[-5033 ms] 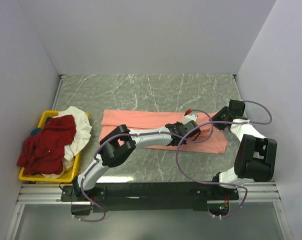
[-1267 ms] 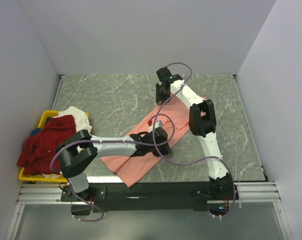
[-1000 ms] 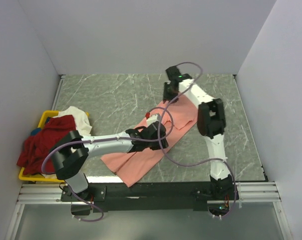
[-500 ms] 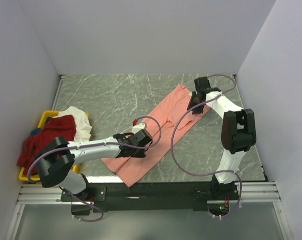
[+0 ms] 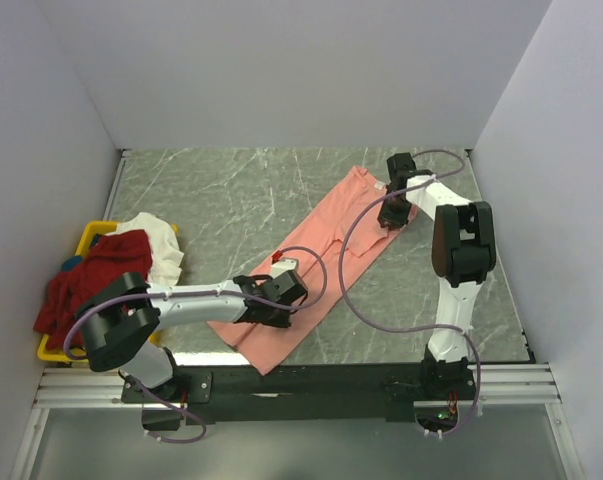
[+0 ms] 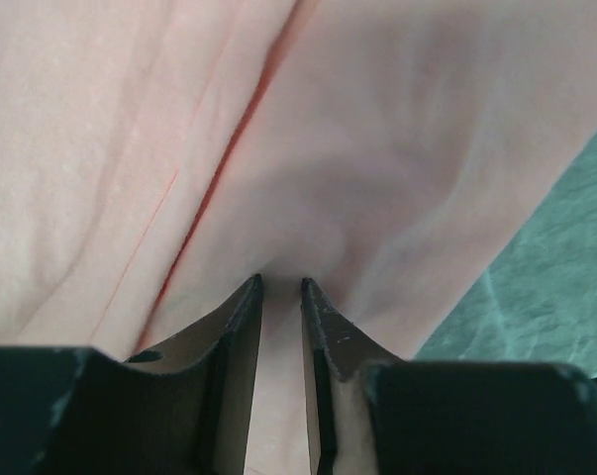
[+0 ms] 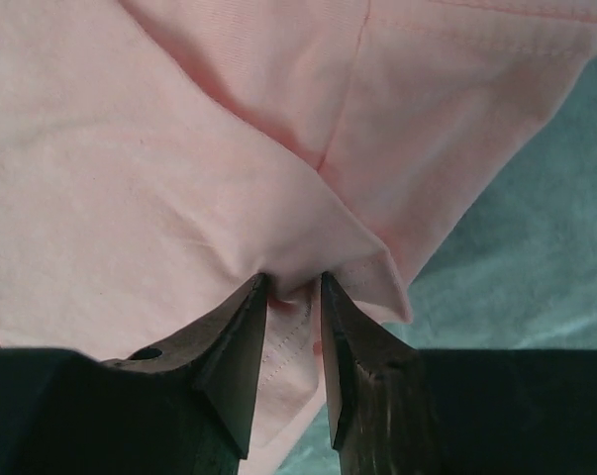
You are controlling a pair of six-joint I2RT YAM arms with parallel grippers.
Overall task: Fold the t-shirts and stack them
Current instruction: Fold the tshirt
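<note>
The salmon-pink t-shirt (image 5: 326, 255) lies folded in a long diagonal strip from the front middle of the table to the back right. My left gripper (image 5: 271, 308) is closing over its near end; the wrist view shows the jaws still apart above the pink cloth (image 6: 377, 178). My right gripper (image 5: 389, 215) is shut on its far end, with a bunched fold (image 7: 308, 198) between the jaws. The dark red t-shirt (image 5: 86, 285) and the white t-shirt (image 5: 156, 250) lie heaped in the yellow bin (image 5: 91, 235) at the left.
The green marble table (image 5: 221, 195) is walled at the back and both sides. The yellow bin sits at the left edge. A metal rail (image 5: 301, 375) runs along the front. Purple cables (image 5: 356, 290) loop over the shirt between the arms.
The pink shirt has swung from lying across the table to a diagonal. My right gripper carried its end to the back right; my left gripper drew the other end toward the front.
</note>
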